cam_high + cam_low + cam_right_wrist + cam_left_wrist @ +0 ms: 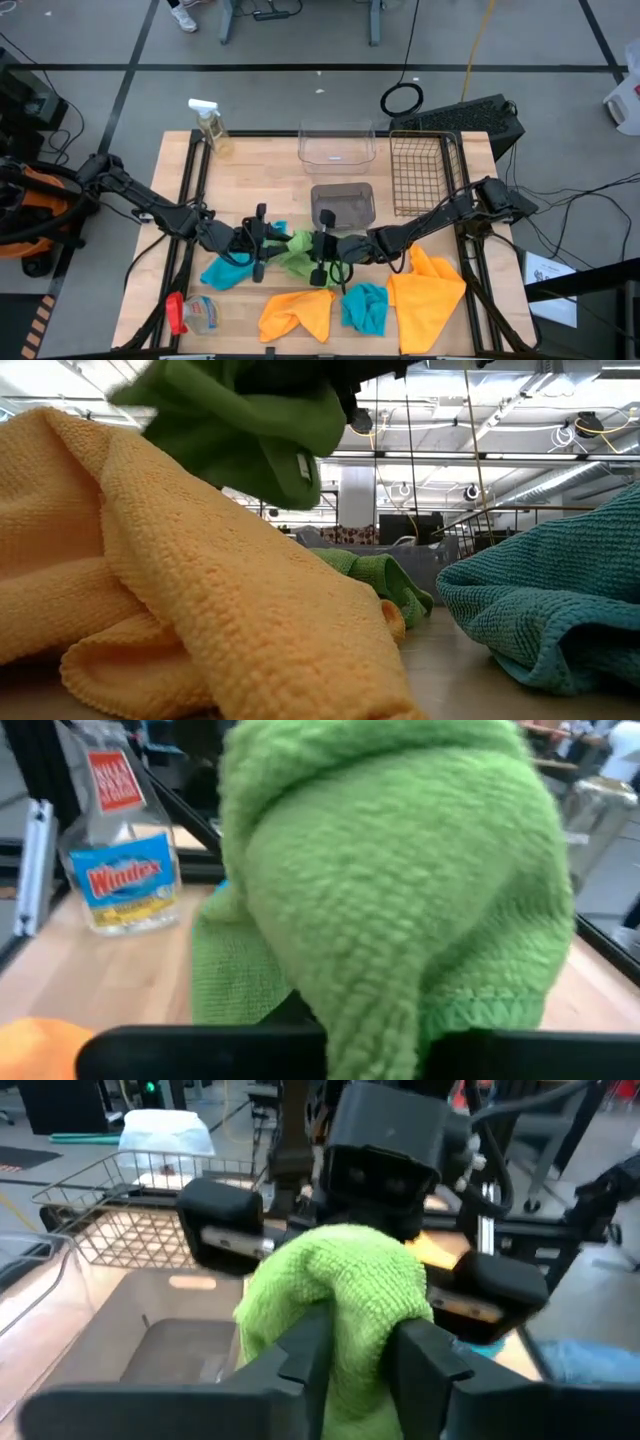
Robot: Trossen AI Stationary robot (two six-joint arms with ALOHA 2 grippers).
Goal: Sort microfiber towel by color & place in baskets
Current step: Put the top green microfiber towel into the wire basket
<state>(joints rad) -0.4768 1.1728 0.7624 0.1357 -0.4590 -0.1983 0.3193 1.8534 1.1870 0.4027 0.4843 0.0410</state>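
Observation:
My left gripper is shut on a lime green towel at the middle of the table. The towel shows raised in the low view. My right gripper faces it from the right, with its fingers closed on the cloth, and green fills its wrist view. A second green towel lies on the table. Turquoise towels and orange towels lie along the near side. My left gripper pinches a bunched fold of the lime green towel between its two fingers, coming level from the table's left. The cloth bulges up beyond the fingertips. In the low view its lower edge hangs clear of the table.
A clear tub, a smoky grey tub and a wire-mesh basket stand on the far half. A spray bottle stands at the far left corner. Another bottle lies near the left front.

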